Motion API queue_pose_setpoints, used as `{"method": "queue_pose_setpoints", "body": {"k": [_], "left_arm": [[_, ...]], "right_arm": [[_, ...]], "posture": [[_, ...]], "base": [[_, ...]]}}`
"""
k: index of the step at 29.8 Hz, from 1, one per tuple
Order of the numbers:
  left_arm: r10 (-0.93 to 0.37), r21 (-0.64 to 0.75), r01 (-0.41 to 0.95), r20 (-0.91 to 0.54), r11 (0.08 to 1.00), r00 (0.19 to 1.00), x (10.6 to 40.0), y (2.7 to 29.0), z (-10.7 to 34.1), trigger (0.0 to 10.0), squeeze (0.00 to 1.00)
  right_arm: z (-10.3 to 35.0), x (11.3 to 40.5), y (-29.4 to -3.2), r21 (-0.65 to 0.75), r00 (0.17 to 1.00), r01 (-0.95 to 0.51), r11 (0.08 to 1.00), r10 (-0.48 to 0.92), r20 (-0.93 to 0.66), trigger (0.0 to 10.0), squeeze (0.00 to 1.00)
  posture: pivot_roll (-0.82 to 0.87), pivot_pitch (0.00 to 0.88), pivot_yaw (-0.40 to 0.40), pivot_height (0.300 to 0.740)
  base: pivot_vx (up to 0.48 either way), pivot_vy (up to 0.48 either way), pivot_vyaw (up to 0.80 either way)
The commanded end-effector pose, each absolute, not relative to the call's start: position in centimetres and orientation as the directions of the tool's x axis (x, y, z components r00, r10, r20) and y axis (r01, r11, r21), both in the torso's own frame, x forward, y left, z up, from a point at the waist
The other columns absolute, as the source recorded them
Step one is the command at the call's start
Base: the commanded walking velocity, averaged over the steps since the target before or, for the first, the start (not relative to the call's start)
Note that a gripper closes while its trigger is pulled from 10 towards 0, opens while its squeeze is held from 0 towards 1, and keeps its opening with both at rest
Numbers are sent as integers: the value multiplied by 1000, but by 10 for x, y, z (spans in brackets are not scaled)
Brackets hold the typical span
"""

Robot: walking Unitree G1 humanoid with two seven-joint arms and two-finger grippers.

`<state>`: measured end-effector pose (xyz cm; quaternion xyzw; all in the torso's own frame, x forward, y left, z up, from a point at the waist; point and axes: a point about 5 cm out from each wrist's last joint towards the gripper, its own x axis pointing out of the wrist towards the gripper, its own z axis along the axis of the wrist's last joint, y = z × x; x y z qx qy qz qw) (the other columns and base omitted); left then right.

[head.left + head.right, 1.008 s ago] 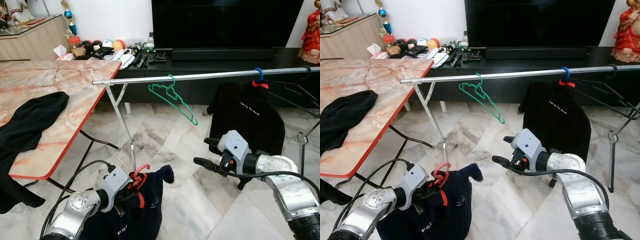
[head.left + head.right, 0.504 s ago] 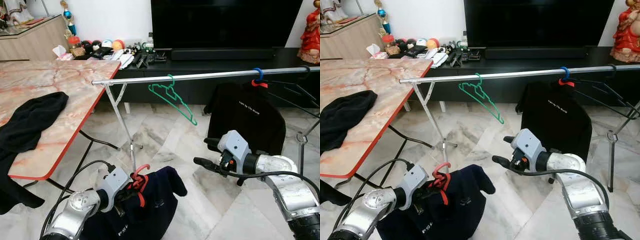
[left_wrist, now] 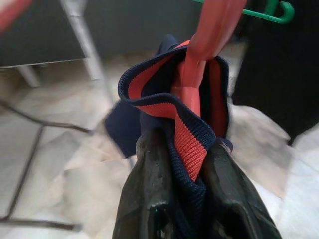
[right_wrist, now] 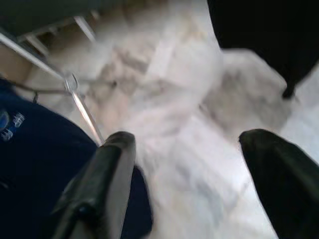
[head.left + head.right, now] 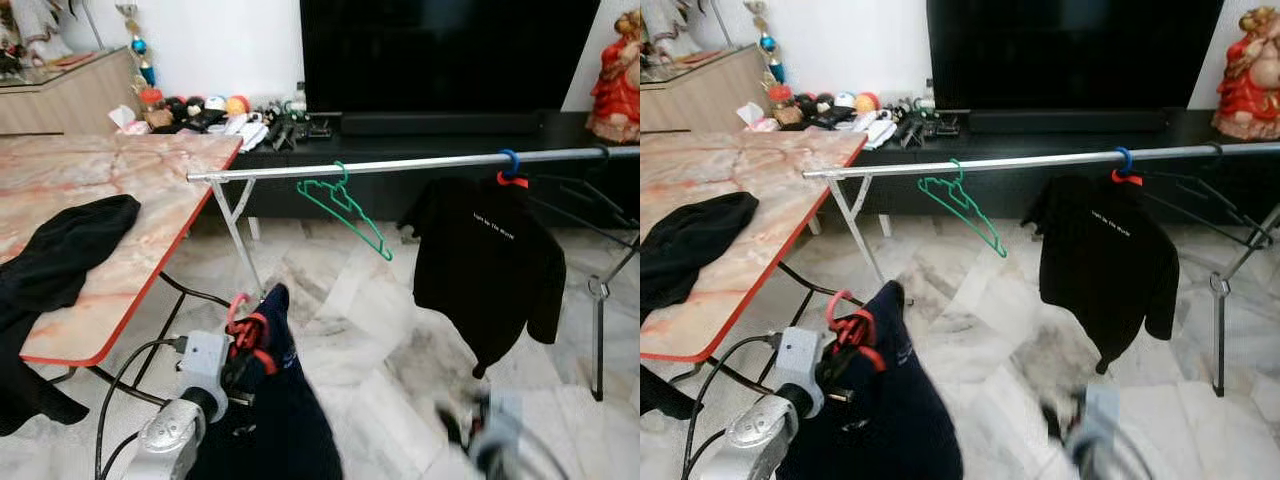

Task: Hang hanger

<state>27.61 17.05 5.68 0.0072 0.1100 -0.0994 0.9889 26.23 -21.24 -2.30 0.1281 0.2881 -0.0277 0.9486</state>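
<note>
Left eye view: the left claw (image 5: 243, 345) is clenched on a red hanger (image 5: 240, 318); the rail (image 5: 400, 164) lies above, beyond.

Right claw (image 4: 187, 164) is released.

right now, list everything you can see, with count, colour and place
rail: one, silver, across the room
green hanger: one, bare, on the rail
black shirt: one, hanging from a blue hook on the rail
red hanger: one, carrying a navy garment, low and left of the rail's stand
table: one, marble with red edge, at left
black cloth: one, on the table
television: one, black, behind
left gripper: fingers shut on the garment's collar
right gripper: fingers apart, over the floor
</note>
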Motion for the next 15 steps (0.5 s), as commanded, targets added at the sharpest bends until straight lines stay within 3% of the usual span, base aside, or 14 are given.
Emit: {"method": "queue_pose_setpoints", "body": {"k": [1, 3, 7, 15], "left_arm": [[-131, 26, 139, -200, 990, 971, 276, 180, 64, 10000, 0], [-50, 8, 53, -209, 999, 977, 273, 187, 62, 10000, 0], [-23, 8, 25, -221, 1000, 975, 270, 192, 59, 10000, 0], [-39, -12, 37, -241, 999, 970, 265, 184, 58, 10000, 0]], "right_arm": [[-48, 235, -206, 215, 755, 175, 961, 9, -655, 10000, 0], [-54, 228, -202, 202, 736, 186, 962, 0, -677, 10000, 0], [-62, 217, -197, 188, 706, 190, 964, -1, -708, 10000, 0], [-74, 196, -204, 128, 651, 274, 953, -85, -754, 10000, 0]], "posture": [[-5, 0, 51, 740], [-3, 0, 49, 740], [-6, 0, 47, 740], [-9, 0, 46, 740]], "base": [[0, 0, 0], [0, 0, 0], [0, 0, 0], [30, -417, 0]]}}
